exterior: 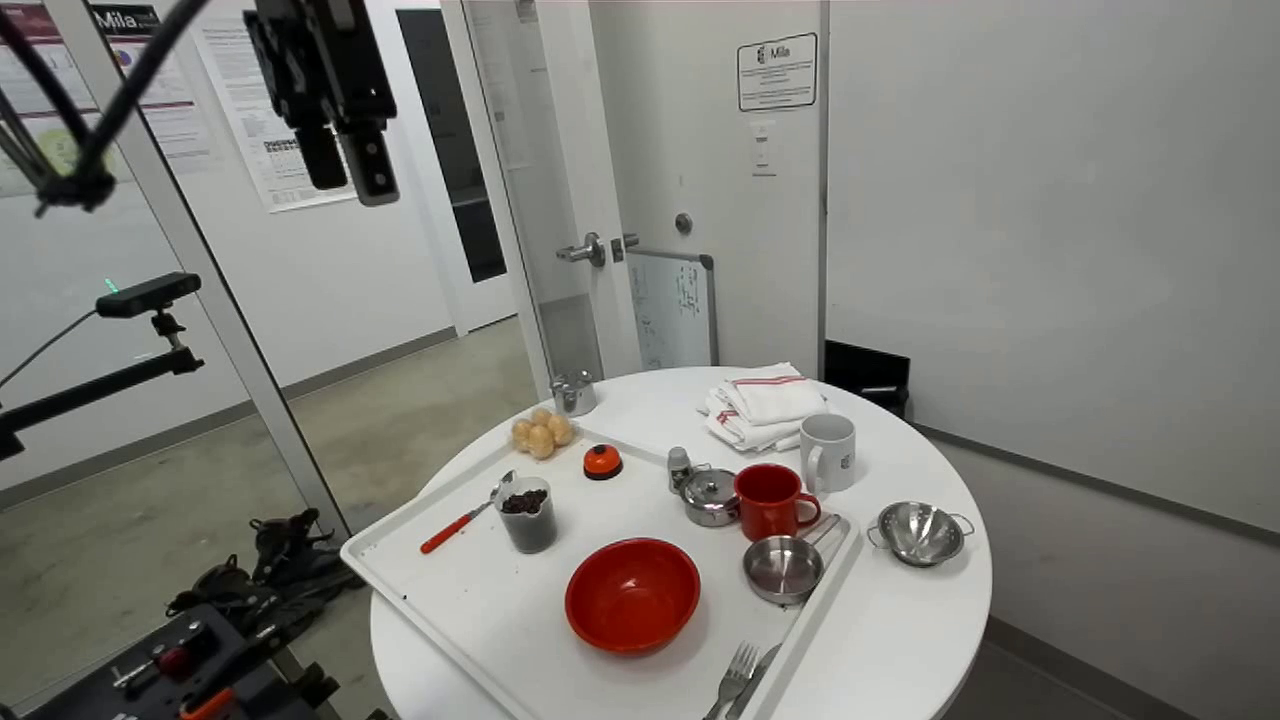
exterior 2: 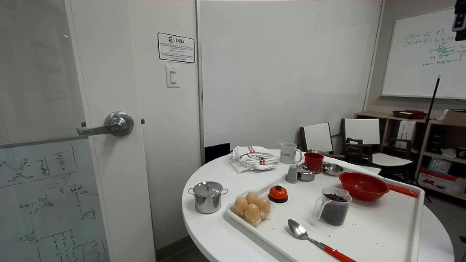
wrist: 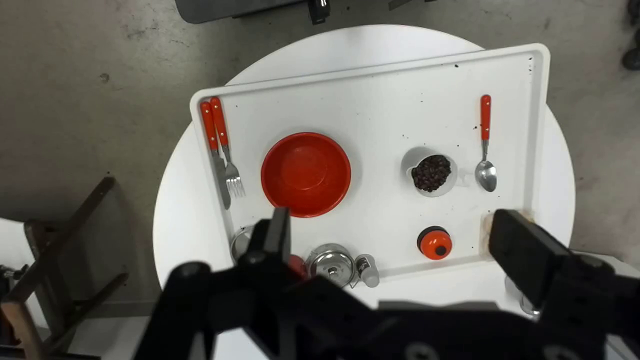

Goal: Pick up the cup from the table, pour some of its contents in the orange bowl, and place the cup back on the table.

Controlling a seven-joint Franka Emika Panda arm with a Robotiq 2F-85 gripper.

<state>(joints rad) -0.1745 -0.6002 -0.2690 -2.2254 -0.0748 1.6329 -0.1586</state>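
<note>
The cup is a small see-through measuring cup with a handle, holding dark beans; it stands upright on a white tray in both exterior views [exterior: 533, 532] [exterior 2: 335, 213] and the wrist view [wrist: 446, 186]. The orange bowl, wide and red-orange, sits near it on the tray [exterior: 632, 595] [exterior 2: 364, 186] [wrist: 306, 172]; no beans show inside it. The round white table [exterior: 910, 630] is under the tray. My gripper [wrist: 392, 217] is open and empty, high above the table. It hangs at the upper left in an exterior view [exterior: 348, 188]; a piece shows at a corner [exterior 2: 460, 31].
The tray [wrist: 380, 120] also holds a spoon [wrist: 485, 145], an orange bell [wrist: 435, 244], eggs [exterior 2: 252, 208], fork [wrist: 220, 125] and knife [wrist: 210, 130], lidded pot [exterior: 710, 497], shaker [exterior: 679, 470], red mug [exterior: 768, 505] and steel pan [exterior: 783, 570]. Towels [exterior: 765, 410], white mug [exterior: 828, 455] and colander [exterior: 920, 535] stand beyond.
</note>
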